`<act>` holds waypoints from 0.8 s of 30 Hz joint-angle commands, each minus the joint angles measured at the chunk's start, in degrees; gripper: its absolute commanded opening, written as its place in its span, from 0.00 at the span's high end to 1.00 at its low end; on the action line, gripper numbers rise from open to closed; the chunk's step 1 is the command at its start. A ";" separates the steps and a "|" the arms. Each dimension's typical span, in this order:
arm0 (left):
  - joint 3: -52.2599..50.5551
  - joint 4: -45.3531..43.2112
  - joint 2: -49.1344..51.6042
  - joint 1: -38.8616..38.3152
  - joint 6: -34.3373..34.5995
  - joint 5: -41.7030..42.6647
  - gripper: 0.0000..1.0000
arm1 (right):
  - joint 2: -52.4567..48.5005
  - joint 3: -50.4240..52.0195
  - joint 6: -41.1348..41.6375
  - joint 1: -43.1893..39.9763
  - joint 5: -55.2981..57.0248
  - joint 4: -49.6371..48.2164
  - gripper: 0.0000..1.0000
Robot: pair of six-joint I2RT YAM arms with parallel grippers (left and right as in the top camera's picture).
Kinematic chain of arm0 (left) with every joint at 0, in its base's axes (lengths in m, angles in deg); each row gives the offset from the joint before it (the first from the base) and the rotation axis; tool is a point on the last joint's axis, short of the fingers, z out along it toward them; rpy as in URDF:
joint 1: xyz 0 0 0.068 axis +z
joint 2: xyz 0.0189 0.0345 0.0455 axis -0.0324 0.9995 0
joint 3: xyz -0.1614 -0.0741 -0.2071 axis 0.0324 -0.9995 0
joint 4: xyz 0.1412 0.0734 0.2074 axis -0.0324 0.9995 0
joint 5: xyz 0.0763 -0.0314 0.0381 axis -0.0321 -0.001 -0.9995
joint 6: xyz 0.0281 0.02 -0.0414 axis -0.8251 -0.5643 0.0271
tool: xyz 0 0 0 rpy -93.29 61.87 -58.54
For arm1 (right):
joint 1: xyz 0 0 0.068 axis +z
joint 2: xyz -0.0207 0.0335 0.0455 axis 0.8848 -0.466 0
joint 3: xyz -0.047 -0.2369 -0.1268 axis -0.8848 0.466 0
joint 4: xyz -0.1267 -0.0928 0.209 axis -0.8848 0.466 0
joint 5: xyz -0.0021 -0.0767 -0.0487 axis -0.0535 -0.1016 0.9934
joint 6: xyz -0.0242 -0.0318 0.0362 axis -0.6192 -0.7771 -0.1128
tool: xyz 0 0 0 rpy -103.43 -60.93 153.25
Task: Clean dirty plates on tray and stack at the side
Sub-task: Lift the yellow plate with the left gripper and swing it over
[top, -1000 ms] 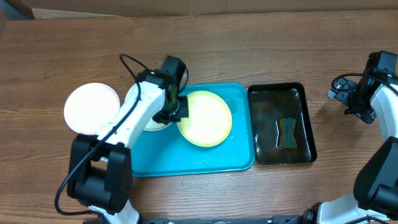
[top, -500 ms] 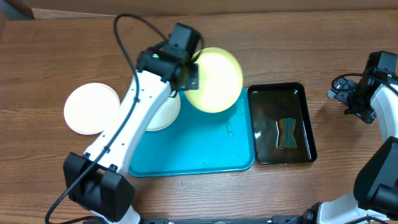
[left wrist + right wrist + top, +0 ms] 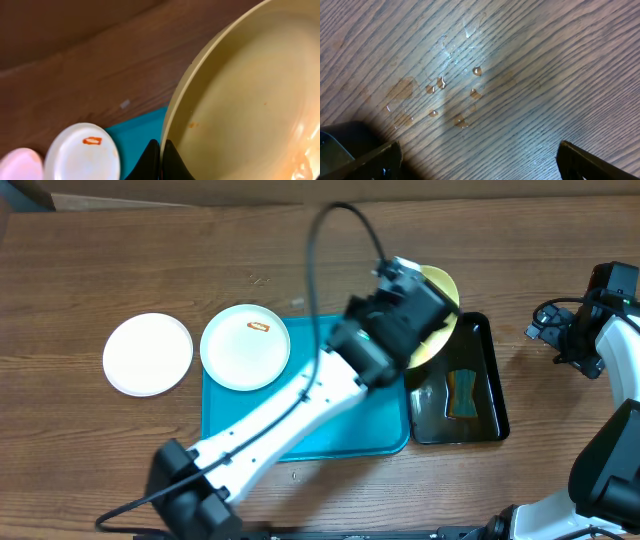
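Note:
My left gripper is shut on the rim of the pale yellow-green plate and holds it tilted in the air over the far left corner of the black tray; the plate shows mostly hidden behind the arm. A white plate with an orange-red smear lies on the turquoise tray by its left edge, also in the left wrist view. A second white plate lies on the table to its left. My right gripper is open and empty over bare wood at the far right.
The black tray holds dark water and a sponge. Water drops lie on the table under the right gripper. A box edge shows at the far left back corner.
My left arm has lifted the yellow-green plate off the turquoise tray and carried it right to above the black tray. The smeared white plate is now uncovered. The right arm has not moved.

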 commanded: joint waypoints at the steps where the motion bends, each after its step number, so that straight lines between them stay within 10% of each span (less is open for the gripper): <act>1: 1.27 -0.79 3.74 -5.62 -2.93 -21.20 0.96 | 0.26 -0.28 0.20 -0.02 -0.31 -0.22 0.00; 10: 1.27 -11.78 4.79 -16.33 -15.80 -42.29 0.96 | 0.26 -0.28 0.20 -0.02 -0.31 -0.22 0.00; 18: 1.27 -28.83 4.79 -17.94 -36.44 -42.53 0.96 | 0.26 -0.28 0.20 -0.02 -0.31 -0.20 0.00; 24: 1.27 -30.49 4.79 -17.97 -34.82 -42.23 0.96 | 0.26 -0.28 0.20 -0.02 -0.31 -0.20 0.00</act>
